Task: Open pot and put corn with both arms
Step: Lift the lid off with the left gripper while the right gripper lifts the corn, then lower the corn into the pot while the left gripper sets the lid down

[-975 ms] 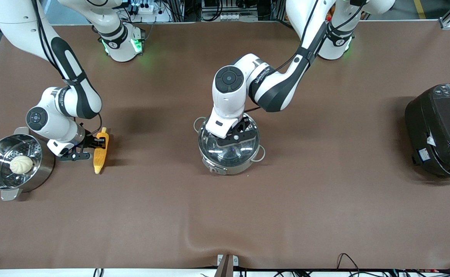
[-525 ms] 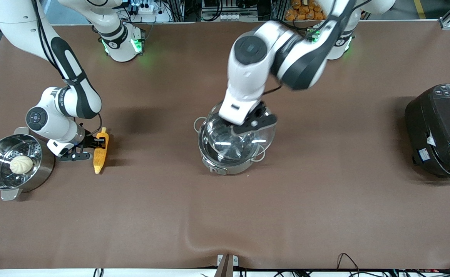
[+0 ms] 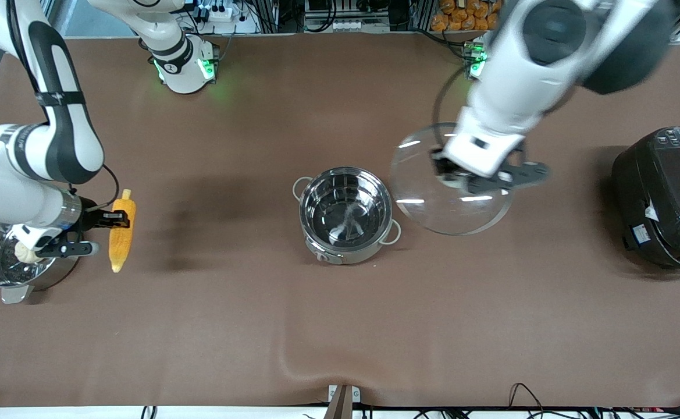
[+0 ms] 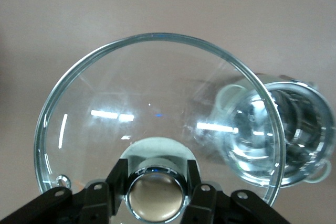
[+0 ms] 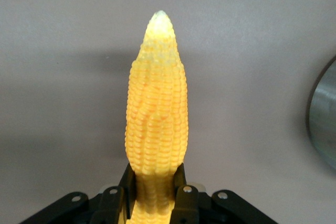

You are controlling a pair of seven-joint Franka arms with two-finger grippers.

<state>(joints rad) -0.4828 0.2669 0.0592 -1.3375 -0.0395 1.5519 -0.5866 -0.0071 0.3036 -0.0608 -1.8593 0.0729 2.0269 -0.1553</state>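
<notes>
**Ana:** Two grippers, each with something in it. The left gripper (image 3: 479, 174) is clamped on the copper-coloured knob (image 4: 156, 196) of the glass lid (image 3: 447, 195) and holds it in the air over bare desk (image 3: 340, 326), between the pot (image 3: 344, 214) and the black rice cooker (image 3: 665, 198).

**Ben:** What is the lid like?

**Ana:** Round, clear and domed, with a thin metal rim; light strips glint on it. In the left wrist view the pot shows through the glass (image 4: 152, 124). The knob is smooth and shiny, pinched between the two black fingers (image 4: 118, 177).

**Ben:** And the pot?

**Ana:** It stands open near the middle of the desk: round, polished steel, with a mirror-bright inside, two pale loop handles and a small knob low on the side facing the front camera.

**Ben:** Where is the corn?

**Ana:** The corn (image 3: 121, 230) is in the right gripper (image 3: 107, 220), lifted above the desk just beside the steel steamer pot (image 3: 8, 273) at the right arm's end. The gripper is closed on its thick end. The cob is yellow-orange and tapered, with neat rows of bumpy kernels.

**Ben:** Which way does it point?

**Ana:** Its long axis runs roughly toward the front camera, with the narrow pale tip (image 5: 159, 22) at the nearer end and the thick end farther away.

**Ben:** Anything in the steamer?

**Ana:** A pale round bun (image 3: 22, 251), partly hidden by the right arm.
</notes>
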